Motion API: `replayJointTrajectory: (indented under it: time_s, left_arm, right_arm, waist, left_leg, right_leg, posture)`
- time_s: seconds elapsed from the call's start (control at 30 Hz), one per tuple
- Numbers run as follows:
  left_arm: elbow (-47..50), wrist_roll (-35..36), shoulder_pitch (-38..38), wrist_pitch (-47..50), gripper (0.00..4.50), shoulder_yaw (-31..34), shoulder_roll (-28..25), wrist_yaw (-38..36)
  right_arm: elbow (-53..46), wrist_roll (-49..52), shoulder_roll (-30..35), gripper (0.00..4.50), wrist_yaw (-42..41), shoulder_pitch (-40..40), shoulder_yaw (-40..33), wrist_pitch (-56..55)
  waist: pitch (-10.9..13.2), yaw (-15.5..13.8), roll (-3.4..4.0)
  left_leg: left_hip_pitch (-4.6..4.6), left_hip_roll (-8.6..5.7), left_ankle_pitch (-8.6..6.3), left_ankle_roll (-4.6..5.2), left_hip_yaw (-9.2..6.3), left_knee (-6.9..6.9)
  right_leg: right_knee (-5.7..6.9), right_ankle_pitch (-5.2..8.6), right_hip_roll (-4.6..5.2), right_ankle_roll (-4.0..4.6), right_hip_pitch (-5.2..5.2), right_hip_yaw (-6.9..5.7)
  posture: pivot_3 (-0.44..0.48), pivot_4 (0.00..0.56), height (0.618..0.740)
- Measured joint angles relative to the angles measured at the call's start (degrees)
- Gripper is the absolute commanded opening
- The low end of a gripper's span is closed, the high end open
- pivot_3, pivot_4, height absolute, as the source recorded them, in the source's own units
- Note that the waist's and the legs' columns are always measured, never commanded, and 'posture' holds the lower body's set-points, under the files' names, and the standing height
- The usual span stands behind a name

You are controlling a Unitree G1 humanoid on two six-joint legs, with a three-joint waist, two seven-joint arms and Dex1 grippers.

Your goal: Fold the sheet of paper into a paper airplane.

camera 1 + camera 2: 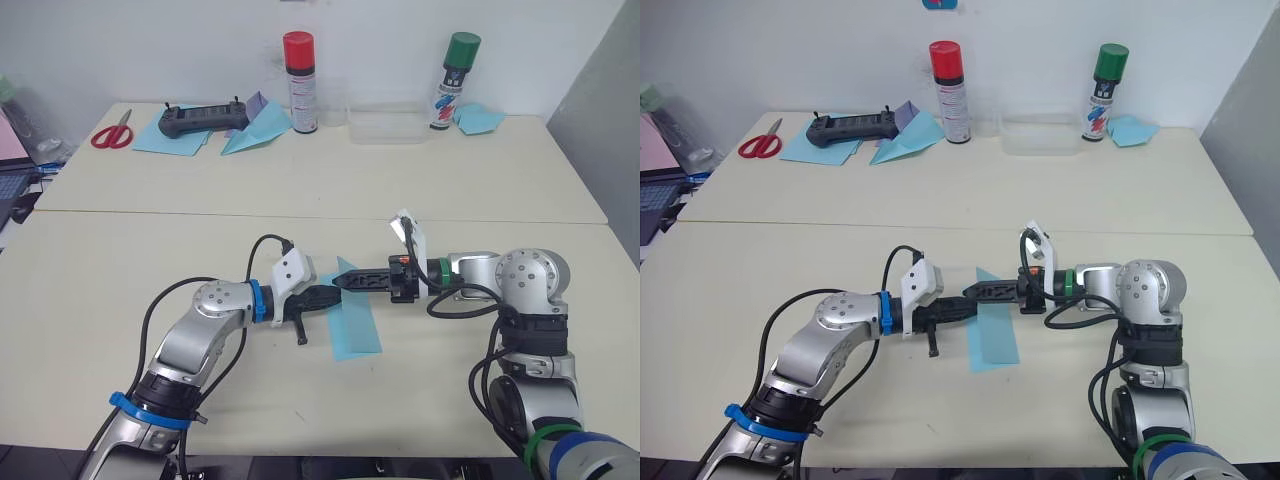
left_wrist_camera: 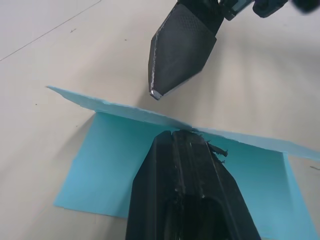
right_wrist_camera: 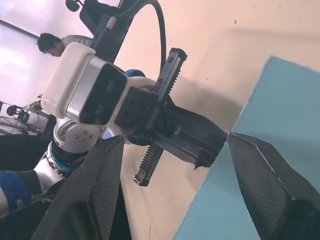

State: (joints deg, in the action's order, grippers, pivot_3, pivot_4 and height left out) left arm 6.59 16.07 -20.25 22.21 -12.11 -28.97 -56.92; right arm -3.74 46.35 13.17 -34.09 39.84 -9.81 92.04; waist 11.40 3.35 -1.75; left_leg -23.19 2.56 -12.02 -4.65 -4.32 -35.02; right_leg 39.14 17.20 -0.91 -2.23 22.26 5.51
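Sheet of paper (image 1: pixel 352 320) edge lifted | left end effector (image 1: pixel 335 290) pinching | right end effector (image 1: pixel 345 281) open, adjacent

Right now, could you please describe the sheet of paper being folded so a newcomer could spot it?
On the near table, the sheet of paper lies between the left gripper and right gripper. Unlike the blue pieces by the spray cans, it is plain, alone, partly lifted.

Both grippers meet nose to nose over the sheet of paper (image 1: pixel 352 318) mid-table, left gripper (image 1: pixel 335 291) and right gripper (image 1: pixel 350 281) crowding each other; bare table (image 1: pixel 300 215) all round them; clutter sits well apart along the far edge: scissors (image 1: pixel 113 133), remote (image 1: pixel 203 120), red-capped can (image 1: pixel 300 82), green-capped can (image 1: pixel 452 79), clear tray (image 1: pixel 388 126).
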Motion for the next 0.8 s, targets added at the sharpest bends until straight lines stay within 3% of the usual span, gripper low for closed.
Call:
replayJointTrajectory:
  time_s: [0.33, 0.8]
  left_arm:
    - [0.03, 0.0, -0.05, 0.0, 0.01, -0.19, 0.02, -0.17]
    - [-1.18, -0.21, -2.69, -0.42, 0.01, -2.2, 1.89, -1.11]
  right_arm:
    - [-0.2, -0.15, 5.12, 3.39, 0.43, -0.95, 3.08, -1.38]
    - [-1.94, 0.47, 4.75, 3.39, 1.54, -3.82, 3.29, -0.01]
  waist:
    - [0.0, 0.01, 0.0]
    - [0.0, -0.03, 0.0]
  left_leg:
    - [0.0, 0.0, 0.0, 0.0, 0.0, 0.0]
    - [-0.03, -0.01, 0.0, 0.0, 0.0, -0.01]
  right_leg:
    - [-0.01, 0.0, 0.0, 0.0, 0.01, 0.0]
    - [-0.01, 0.0, 0.0, -0.01, 0.01, 0.0]
  posture:
    - [0.0, 0.15, 0.74]
    - [0.0, 0.15, 0.74]
